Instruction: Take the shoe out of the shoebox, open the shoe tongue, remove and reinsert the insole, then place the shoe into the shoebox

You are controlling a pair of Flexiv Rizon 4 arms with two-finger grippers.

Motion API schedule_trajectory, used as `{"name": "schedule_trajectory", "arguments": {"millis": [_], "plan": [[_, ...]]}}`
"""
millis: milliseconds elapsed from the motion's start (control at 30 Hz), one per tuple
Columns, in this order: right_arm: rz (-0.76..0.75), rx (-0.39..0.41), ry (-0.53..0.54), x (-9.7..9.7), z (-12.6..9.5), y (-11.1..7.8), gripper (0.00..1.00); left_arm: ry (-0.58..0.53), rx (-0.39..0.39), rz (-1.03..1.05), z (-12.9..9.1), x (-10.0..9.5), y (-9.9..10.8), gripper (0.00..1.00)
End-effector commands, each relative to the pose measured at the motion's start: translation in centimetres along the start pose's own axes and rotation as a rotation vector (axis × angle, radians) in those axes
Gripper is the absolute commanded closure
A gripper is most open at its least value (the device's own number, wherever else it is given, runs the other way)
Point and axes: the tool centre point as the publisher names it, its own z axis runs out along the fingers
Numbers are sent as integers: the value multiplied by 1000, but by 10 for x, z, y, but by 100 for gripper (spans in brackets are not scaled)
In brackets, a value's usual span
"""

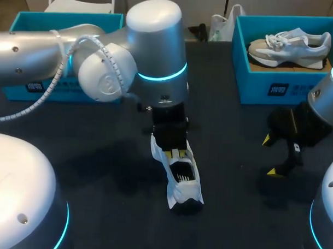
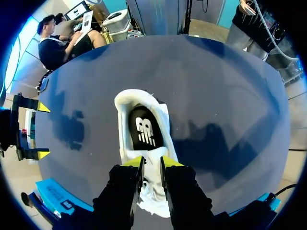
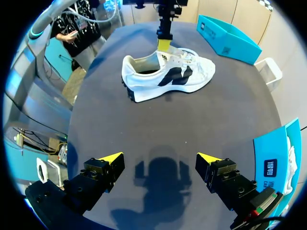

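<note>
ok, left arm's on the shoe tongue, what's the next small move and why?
Probably open the left gripper and let go of the tongue. The left gripper pinches the tongue, the insole lies exposed inside, and the right one hangs open, well clear.

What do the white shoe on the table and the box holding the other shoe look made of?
White shoe: probably fabric or synthetic leather, matte, no glare on its side. Shoebox: looks like teal cardboard, thin flat walls, dull finish.
</note>
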Motion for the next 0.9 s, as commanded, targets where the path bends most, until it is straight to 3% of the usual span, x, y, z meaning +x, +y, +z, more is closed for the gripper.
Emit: {"name": "schedule_trajectory", "arguments": {"millis": [33,267,333,600,733,767,800,833,867,900], "plan": [[0,2,-3,1,1,0,0,2,14,-13,9,-2,2,78],[0,2,-3,1,1,0,0,40,28,-41,36,-2,0,78],[0,2,-3,1,1,0,0,40,14,-39,30,0,-4,77],[0,2,-3,1,1,0,0,-14,-39,-128,-27,5,-29,73],[0,2,-3,1,1,0,0,8,-22,-314,-44,3,-38,55],[0,2,-3,1,1,0,0,12,-21,-361,-47,2,-39,33],[0,2,-3,1,1,0,0,7,-29,-400,-50,1,-41,22],[0,2,-3,1,1,0,0,3,-31,-444,-53,1,-42,19],[0,2,-3,1,1,0,0,-12,-31,-490,-58,0,-43,0],[0,2,-3,1,1,0,0,-23,-28,-521,-63,0,-44,0]]}}
